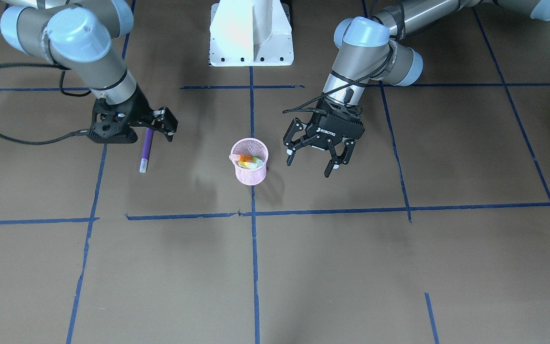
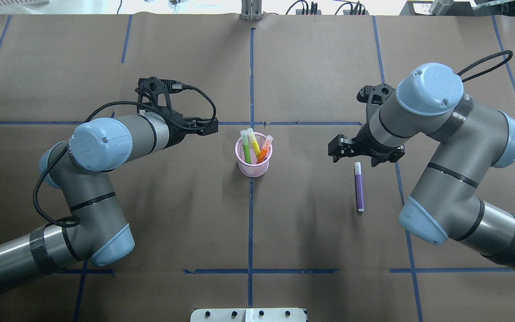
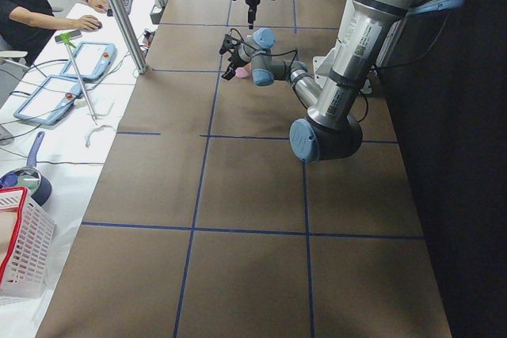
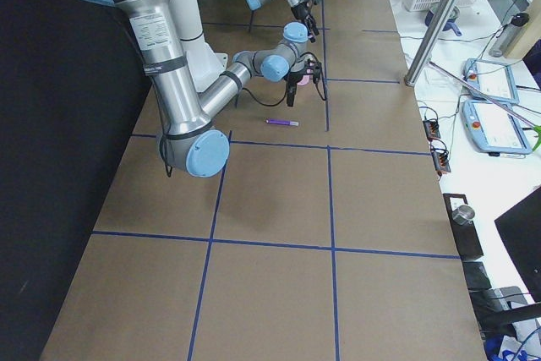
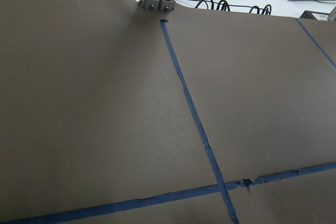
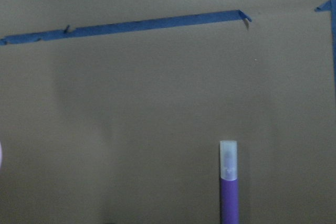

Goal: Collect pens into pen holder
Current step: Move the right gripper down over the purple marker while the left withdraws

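In the front-facing view, the left end effector [image 1: 309, 165] is hanging just beside the pen holder [image 1: 250, 162], on the robot's left of it. Its jaws are spreading wide and gripping nothing. The right end effector [image 1: 152, 133] is hovering on the holder's other side, over one end of the purple pen [image 1: 145, 152], which is lying flat on the desk [image 1: 399, 267] near the holder. Three pens are sitting inside the holder: one orange pen [image 1: 245, 157], one yellow pen [image 1: 245, 164] and one green pen [image 1: 257, 162].

From overhead, the right end effector's jaws are standing wide apart above the purple pen's whitish cap end, not closing on it. The three pens are leaning in the holder with caps up, making four pens in all and one holder.

In the left side view, the holder is showing as a small pink spot by the near arm's tool.

In the right side view, the purple pen is lying on the near side of the holder.

The left wrist view is showing mostly desk and blue tape [image 5: 191, 114].

The right wrist view is showing the purple pen's capped end, with no fingers in frame.
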`<state>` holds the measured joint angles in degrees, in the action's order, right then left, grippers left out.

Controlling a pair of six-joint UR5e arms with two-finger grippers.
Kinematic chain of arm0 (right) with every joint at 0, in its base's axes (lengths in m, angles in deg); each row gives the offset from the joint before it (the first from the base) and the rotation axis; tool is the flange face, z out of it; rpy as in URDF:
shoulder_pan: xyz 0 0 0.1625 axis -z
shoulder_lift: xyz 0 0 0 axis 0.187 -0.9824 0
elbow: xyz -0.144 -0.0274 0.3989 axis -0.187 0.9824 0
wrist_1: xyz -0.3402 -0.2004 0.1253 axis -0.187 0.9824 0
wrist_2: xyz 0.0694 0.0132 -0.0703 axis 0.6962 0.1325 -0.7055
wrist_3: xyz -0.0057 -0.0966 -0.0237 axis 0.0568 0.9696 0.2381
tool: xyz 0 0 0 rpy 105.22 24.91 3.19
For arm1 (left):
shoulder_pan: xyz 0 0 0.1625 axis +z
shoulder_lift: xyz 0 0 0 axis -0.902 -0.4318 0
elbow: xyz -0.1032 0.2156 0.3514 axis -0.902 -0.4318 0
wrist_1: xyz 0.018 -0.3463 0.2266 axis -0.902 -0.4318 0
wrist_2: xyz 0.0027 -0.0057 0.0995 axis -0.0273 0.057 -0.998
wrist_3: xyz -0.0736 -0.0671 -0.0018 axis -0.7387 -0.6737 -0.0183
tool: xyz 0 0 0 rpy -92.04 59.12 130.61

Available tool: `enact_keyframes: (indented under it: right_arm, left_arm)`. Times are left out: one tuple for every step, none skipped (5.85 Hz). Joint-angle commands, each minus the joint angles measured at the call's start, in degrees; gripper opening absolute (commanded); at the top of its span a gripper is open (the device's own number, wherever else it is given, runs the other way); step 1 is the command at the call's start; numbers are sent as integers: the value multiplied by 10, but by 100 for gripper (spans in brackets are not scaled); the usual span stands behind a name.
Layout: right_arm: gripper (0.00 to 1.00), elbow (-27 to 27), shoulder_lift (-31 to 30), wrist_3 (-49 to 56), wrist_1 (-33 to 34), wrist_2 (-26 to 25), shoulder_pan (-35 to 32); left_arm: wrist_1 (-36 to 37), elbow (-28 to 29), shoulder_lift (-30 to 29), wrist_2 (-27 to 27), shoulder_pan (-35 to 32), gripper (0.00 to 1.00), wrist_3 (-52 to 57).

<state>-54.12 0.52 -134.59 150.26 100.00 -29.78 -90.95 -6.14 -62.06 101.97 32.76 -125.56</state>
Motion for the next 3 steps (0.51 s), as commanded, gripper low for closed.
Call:
enact_keyframes:
  right_arm:
    - [97, 48, -2, 45, -4, 71, -20]
    - [96, 71, 0, 42, -4, 71, -22]
    - [90, 122, 30, 43, -4, 73, -22]
  left_arm:
    - [-1, 0, 3, -2, -2, 100, -1]
    - [-1, 0, 3, -2, -2, 100, -2]
    - [-1, 1, 3, -2, -1, 100, -5]
